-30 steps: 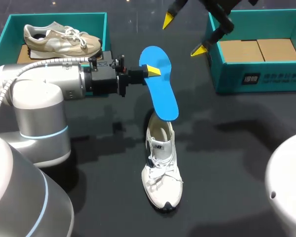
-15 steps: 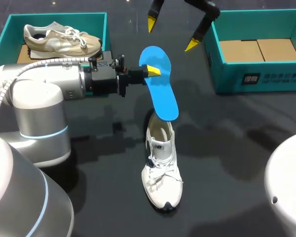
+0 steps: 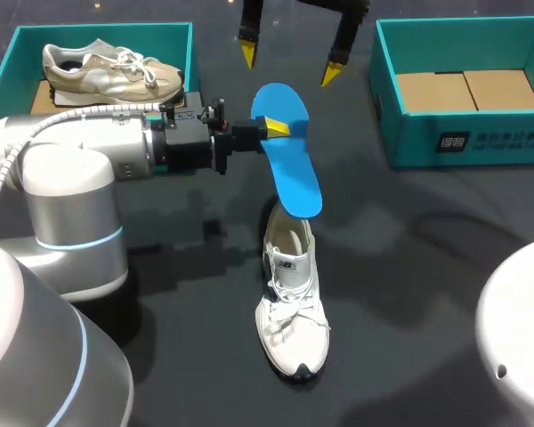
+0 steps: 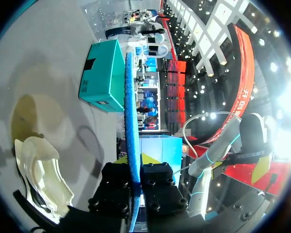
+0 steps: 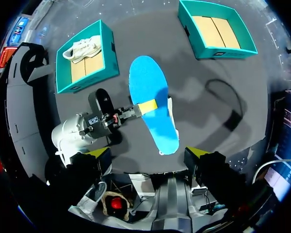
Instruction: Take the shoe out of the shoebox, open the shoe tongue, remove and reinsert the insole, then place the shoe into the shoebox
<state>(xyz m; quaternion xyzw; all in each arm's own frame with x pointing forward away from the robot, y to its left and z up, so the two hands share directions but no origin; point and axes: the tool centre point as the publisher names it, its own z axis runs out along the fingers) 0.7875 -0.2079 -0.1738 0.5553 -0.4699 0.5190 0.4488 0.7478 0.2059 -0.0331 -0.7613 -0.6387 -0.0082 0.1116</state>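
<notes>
1. Dark table (image 3: 427, 267) carries two teal shoeboxes, one toward each far corner, with a white shoe (image 3: 292, 307) standing between them nearer to me.
2. Left box (image 3: 189, 53) holds a beige shoe (image 3: 111, 71) standing on its sole.
3. Right box (image 3: 463, 142) shows only its cardboard floor (image 3: 467, 89).
4. White shoe: upright on its sole, on the table outside both boxes, toe toward me, laces tied, collar open at the far end.
5. Insole (image 3: 294, 169): blue, off the table, outside the shoe. Its broad end points away from me and its narrow end hangs over the shoe's collar. I cannot tell whether it touches the collar.
6. My left gripper (image 3: 276, 127) comes in level from the left and is clamped on the insole's edge near the broad end, one yellow tip lying on its upper face. In the left wrist view the insole (image 4: 130, 121) runs edge-on between the two fingers of this gripper (image 4: 136, 194), with the shoe (image 4: 43, 170) beside it and the right box (image 4: 104, 73) ahead.
7. My right gripper (image 3: 289, 62) hangs beyond the insole's broad end, fingers wide apart, holding nothing. In its wrist view the gripper (image 5: 148, 155) looks down on the insole (image 5: 153, 107), the left box (image 5: 109, 53) and the right box (image 5: 218, 51).
</notes>
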